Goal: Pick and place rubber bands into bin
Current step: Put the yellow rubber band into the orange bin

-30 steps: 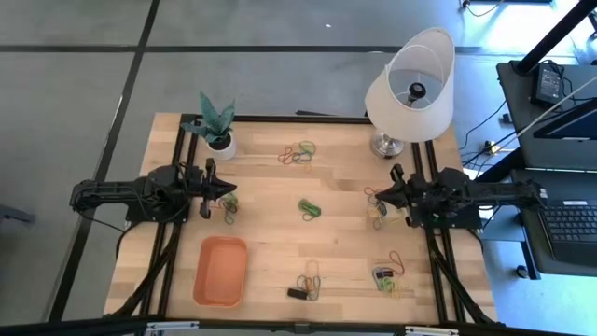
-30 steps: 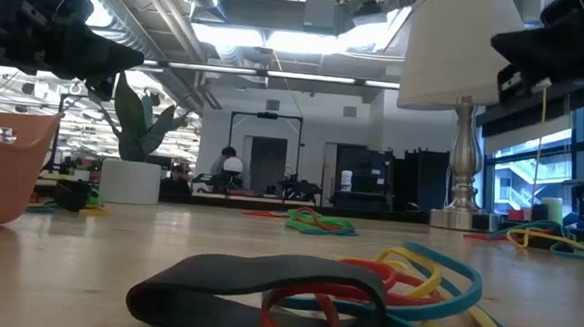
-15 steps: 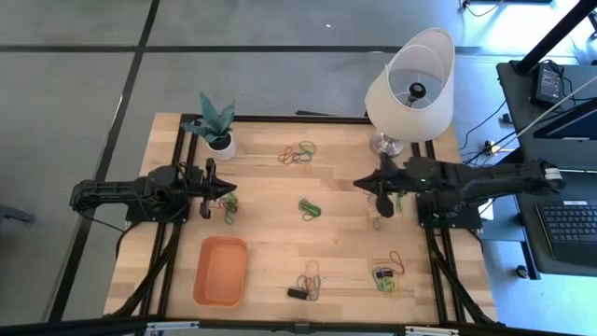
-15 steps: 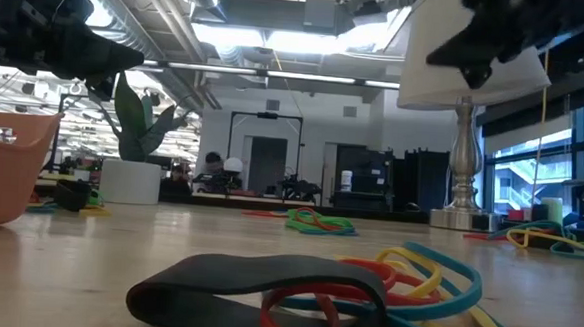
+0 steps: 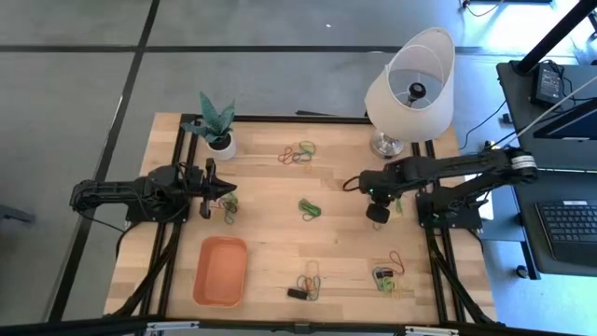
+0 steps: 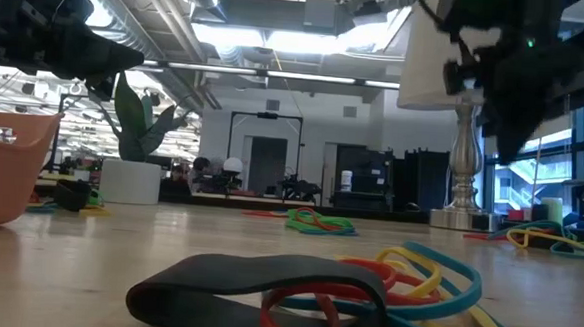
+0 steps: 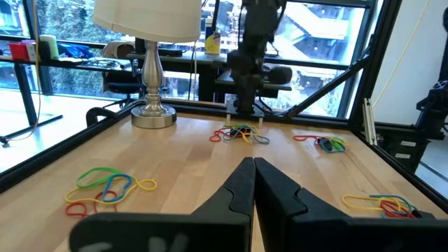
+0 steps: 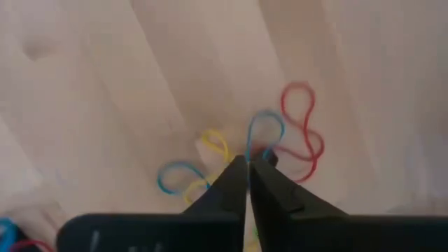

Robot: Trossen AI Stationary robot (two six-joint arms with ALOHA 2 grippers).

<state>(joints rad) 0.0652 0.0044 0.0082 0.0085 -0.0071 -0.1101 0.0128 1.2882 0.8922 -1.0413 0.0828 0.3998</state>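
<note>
Right wrist view: right gripper (image 8: 248,164) tips look together, no clear grip, above a tangle of rubber bands (image 8: 269,143) mid-frame. You should spread the tips, straddle one loop, then pinch. Left gripper (image 5: 222,190) is pressed together, parked left of centre. Bin (image 5: 221,271) sits lower left; carry across.

Pale wood table (image 5: 270,233), smooth orange plastic bin (image 5: 220,272), shiny metal lamp base (image 6: 460,207)
</note>
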